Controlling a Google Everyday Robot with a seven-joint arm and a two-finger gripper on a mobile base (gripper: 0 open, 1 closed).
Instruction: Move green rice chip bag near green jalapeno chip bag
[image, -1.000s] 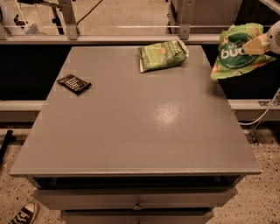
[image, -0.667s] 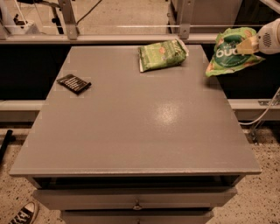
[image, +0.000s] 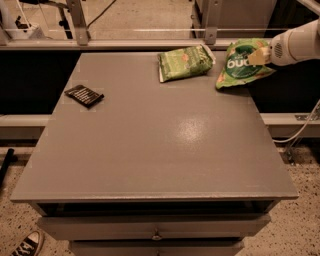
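The green rice chip bag (image: 242, 64), bright lime green with a dark circle and white letters, hangs at the table's far right, its lower corner at or just above the tabletop. My gripper (image: 260, 54) comes in from the right on a white arm and is shut on the bag's upper right edge. The green jalapeno chip bag (image: 184, 62), duller olive green with a white edge, lies flat at the back of the table, a short gap to the left of the rice chip bag.
A small dark flat packet (image: 84, 95) lies near the left side of the grey table (image: 150, 150). A rail and a metal post (image: 77, 20) run behind the table's back edge. A cable hangs at the right (image: 305, 127).
My gripper has carried the rice chip bag leftward and a little down, from beyond the table's right edge to over its back right corner, closer to the jalapeno bag.
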